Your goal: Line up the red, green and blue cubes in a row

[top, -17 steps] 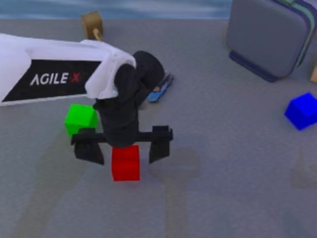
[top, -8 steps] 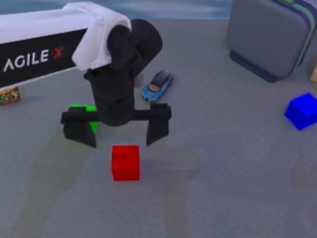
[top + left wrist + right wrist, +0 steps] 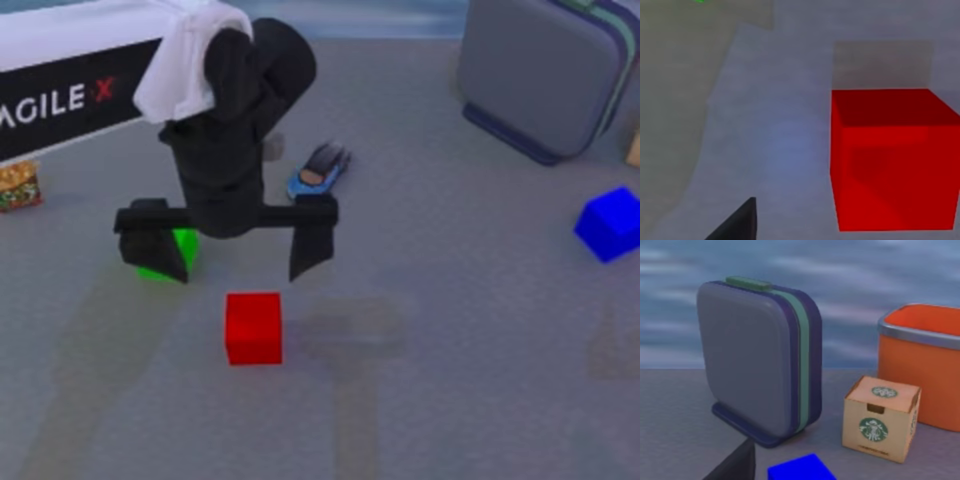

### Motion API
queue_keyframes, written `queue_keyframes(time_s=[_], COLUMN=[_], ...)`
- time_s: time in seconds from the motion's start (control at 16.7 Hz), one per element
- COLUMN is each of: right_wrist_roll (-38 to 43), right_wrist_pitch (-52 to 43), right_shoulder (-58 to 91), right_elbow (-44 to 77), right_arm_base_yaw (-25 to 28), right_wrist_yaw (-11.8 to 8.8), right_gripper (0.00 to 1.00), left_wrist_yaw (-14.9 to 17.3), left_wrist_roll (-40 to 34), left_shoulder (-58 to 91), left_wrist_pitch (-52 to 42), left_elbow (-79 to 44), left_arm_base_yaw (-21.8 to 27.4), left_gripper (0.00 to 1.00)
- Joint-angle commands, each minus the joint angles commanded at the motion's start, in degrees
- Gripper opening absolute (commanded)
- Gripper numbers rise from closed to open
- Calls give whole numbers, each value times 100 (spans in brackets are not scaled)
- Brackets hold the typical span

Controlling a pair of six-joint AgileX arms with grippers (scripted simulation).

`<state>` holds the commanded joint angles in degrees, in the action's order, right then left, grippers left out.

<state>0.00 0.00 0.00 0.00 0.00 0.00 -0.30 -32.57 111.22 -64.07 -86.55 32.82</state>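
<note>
Left gripper [image 3: 232,243]: you have lifted it off the red cube [image 3: 253,327], jaws spread and empty; the cube rests placed just ahead of the fingertips. Its left finger now overlaps the green cube [image 3: 172,252], probably your next pick. Arm reaches in from the left, wrist pointing down. Blue cube [image 3: 610,222]: well off to the gripper's right. Right gripper: not visible from above; grip undeterminable.
</note>
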Motion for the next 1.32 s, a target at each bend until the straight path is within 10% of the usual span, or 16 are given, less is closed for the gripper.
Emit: queue_keyframes(time_s=[0.6, 1.32], right_wrist_roll=[0, 0], right_wrist_pitch=[0, 0], right_shoulder=[0, 0], right_elbow=[0, 0], right_arm_base_yaw=[0, 0], right_wrist_yaw=[0, 0], right_gripper=[100, 100], left_wrist_yaw=[37, 47], left_wrist_roll=[2512, 2642], left_shoulder=[1059, 1476], left_wrist_pitch=[-420, 787], left_elbow=[-1340, -624], left_arm_base_yaw=[-1623, -1724], left_gripper=[100, 100])
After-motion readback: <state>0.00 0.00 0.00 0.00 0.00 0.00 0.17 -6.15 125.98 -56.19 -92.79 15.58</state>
